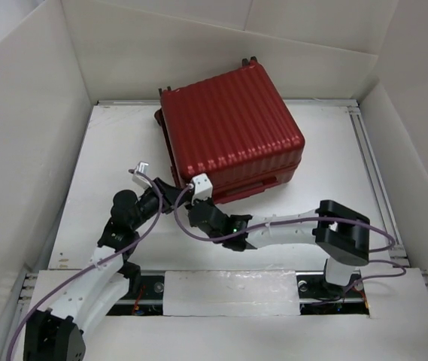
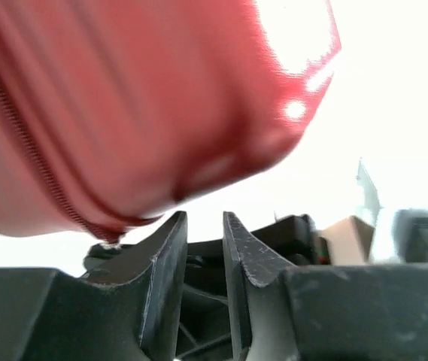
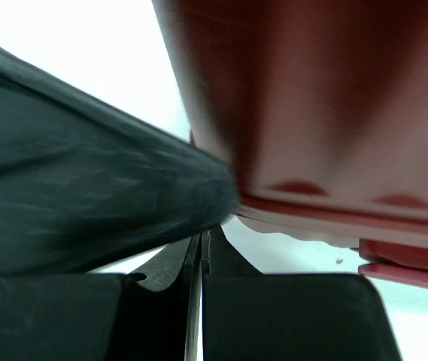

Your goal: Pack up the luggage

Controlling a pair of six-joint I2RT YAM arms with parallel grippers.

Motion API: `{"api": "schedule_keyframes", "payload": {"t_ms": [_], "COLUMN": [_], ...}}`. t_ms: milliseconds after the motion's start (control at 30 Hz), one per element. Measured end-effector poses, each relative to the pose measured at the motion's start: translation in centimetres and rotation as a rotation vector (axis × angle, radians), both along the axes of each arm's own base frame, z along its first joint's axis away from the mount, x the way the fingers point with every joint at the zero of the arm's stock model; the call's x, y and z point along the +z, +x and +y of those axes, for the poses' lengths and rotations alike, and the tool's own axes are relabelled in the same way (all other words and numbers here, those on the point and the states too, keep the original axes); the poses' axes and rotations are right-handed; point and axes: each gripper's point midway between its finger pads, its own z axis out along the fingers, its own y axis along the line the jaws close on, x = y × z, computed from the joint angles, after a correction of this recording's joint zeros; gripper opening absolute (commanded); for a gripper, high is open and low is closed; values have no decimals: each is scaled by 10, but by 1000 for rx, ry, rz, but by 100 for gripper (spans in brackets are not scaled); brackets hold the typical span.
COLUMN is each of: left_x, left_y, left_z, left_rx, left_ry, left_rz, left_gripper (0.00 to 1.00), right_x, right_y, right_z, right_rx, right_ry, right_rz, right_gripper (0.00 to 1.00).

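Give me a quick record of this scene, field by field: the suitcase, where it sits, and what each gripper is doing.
luggage: red ribbed shell, lid down, lying flat
position: far centre of the white table
left gripper: at the luggage's near-left corner, fingers slightly apart, nothing between them
right gripper: by the same corner, fingers shut, most likely holding the zip pull

The left arm [image 1: 102, 263] has white moulded shell links set between rounded black joints, and a thin purple cable [image 1: 25, 320] loops along it. The right arm [image 1: 289, 228] is built the same way, with a blocky black elbow housing [image 1: 343, 229], a second purple lead [image 1: 390, 239] and a small green light [image 1: 234, 223] near the wrist. The left tool [image 2: 204, 219] has matte black, scuffed, wedge-shaped fingers [image 2: 165, 259]. The right tool [image 3: 198, 244] is likewise black.
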Motion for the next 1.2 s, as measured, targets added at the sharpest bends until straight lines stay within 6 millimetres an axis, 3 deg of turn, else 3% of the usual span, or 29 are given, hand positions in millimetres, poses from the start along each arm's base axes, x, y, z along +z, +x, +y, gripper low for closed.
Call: {"api": "schedule_keyframes", "payload": {"t_ms": [33, 100, 200, 233, 267, 367, 467, 533, 633, 700, 867, 933, 1033, 1200], "left_x": [4, 13, 31, 39, 50, 77, 104, 116, 124, 112, 41, 18, -5, 1], "left_y": [-3, -10, -17, -16, -15, -8, 11, 36, 87, 123, 190, 208, 216, 224], "left_z": [-1, -4, 0, 4, 9, 26, 41, 43, 50, 68, 145, 167, 167, 134], "left_rx": [-11, -39, -29, -3, 26, 138, 251, 300, 376, 456, 649, 672, 629, 467], "left_ry": [-3, -3, 7, 16, 22, 33, 39, 55, 73, 76, 89, 94, 76, -50], "left_rz": [-4, -12, -42, -56, -77, -125, -145, -124, -72, -19, 207, 273, 328, 288], "left_gripper": [27, 48, 71, 85, 90, 99, 99, 99, 96, 95, 91, 96, 99, 99], "right_x": [0, 2, 6, 6, 7, 7, 7, 7, 9, 9, 10, 11, 10, 10], "right_y": [-2, -10, -29, -36, -44, -62, -75, -83, -96, -104, -115, -117, -117, -117], "right_z": [-2, -12, -37, -46, -55, -72, -80, -88, -109, -128, -165, -172, -179, -185], "right_rx": [1, 6, 32, 42, 53, 87, 104, 107, 118, 128, 138, 137, 129, 123], "right_ry": [16, 60, 95, 104, 109, 118, 118, 119, 144, 174, 223, 223, 212, 197], "right_rz": [0, 8, 29, 37, 43, 61, 77, 85, 100, 109, 126, 131, 133, 135], "right_gripper": [0, 0, 0, 0, 0, 0, 0, 0, 0, 0, 0, 0, 0, 0]}}
